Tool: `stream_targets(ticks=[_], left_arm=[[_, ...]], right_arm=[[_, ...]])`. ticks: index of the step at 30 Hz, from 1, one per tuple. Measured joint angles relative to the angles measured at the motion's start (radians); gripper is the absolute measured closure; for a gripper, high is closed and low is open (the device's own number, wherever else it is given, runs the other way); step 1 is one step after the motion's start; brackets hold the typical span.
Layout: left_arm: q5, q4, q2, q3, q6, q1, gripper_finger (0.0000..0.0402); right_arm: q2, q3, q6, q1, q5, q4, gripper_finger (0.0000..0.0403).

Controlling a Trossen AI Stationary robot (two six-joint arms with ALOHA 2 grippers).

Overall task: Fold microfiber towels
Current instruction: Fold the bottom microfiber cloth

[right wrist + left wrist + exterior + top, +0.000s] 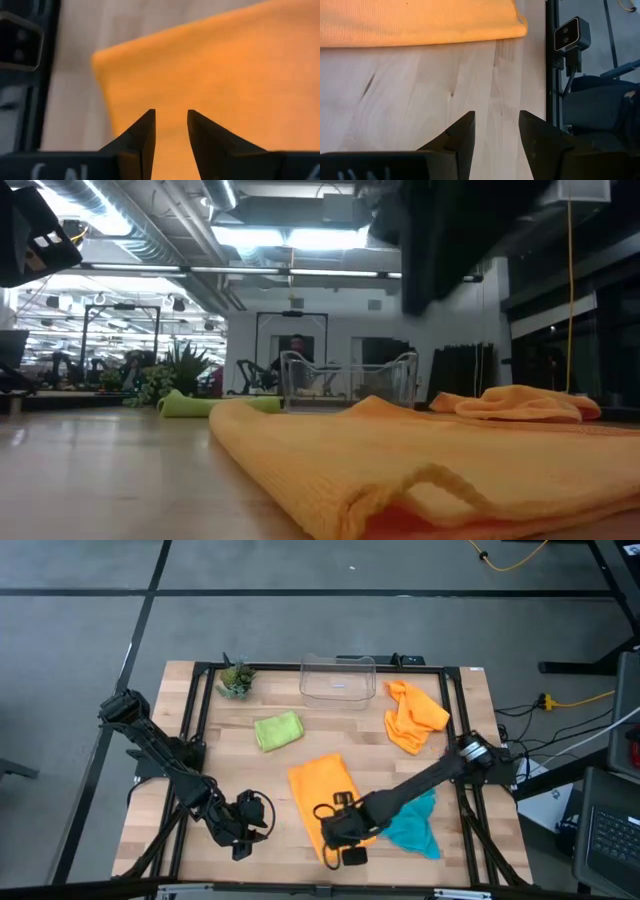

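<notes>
High view. Wooden table [250, 765] inside a black frame. Lime green towel [278, 730] folded small near the far middle, bare wood all round it. Crumpled orange towel [414, 716] at the far right, just beside the clear bin [338, 678]; potted plant [236, 679] in the far left corner. Flat orange towel [322, 792] in the near centre, its near part covered by the right gripper [332, 840]. Teal towel [414, 827] bunched under the right arm, near the right frame rail. Left gripper [240, 840] over bare wood to the left of the flat orange towel, apart from it; open room between it and the left rail.

Low view. Folded edge of the flat orange towel [420, 480] filling the foreground, a small loop of cloth raised at the fold. Green roll [200, 404], bin [348, 380] and crumpled orange heap [520, 402] lined up behind. Right gripper a dark blur at the top, part of the left arm at the upper left edge.

Left wrist view. Left fingers [462, 140] parted by a modest gap, holding nothing, above bare wood; straight orange hem [420, 22] ahead, its corner short of the frame rail.

Right wrist view. Right fingers [142, 137] parted by a narrow gap just above the orange cloth [225, 75], no fabric between the tips; cloth corner near the table edge.
</notes>
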Motion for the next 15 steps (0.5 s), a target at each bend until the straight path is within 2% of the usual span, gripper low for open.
stream_targets(ticks=[5, 8, 13, 15], left_arm=[[-0.009, 0.022, 0.0, 0.0, 0.0, 0.011, 0.0257], [-0.01, 0.052, 0.0, 0.0, 0.0, 0.02, 0.0257], [-0.01, 0.061, 0.0, 0.0, 0.0, 0.025, 0.0257], [-0.01, 0.06, 0.0, 0.0, 0.0, 0.025, 0.0257]], right_arm=[[-0.065, 0.0, 0.01, 0.043, 0.281, 0.016, 0.0287], [-0.066, -0.01, 0.055, 0.052, 0.392, 0.022, 0.0287], [-0.065, -0.145, 0.16, 0.027, 0.375, 0.134, 0.0287], [-0.065, -0.233, 0.167, 0.014, 0.364, 0.252, 0.0287]])
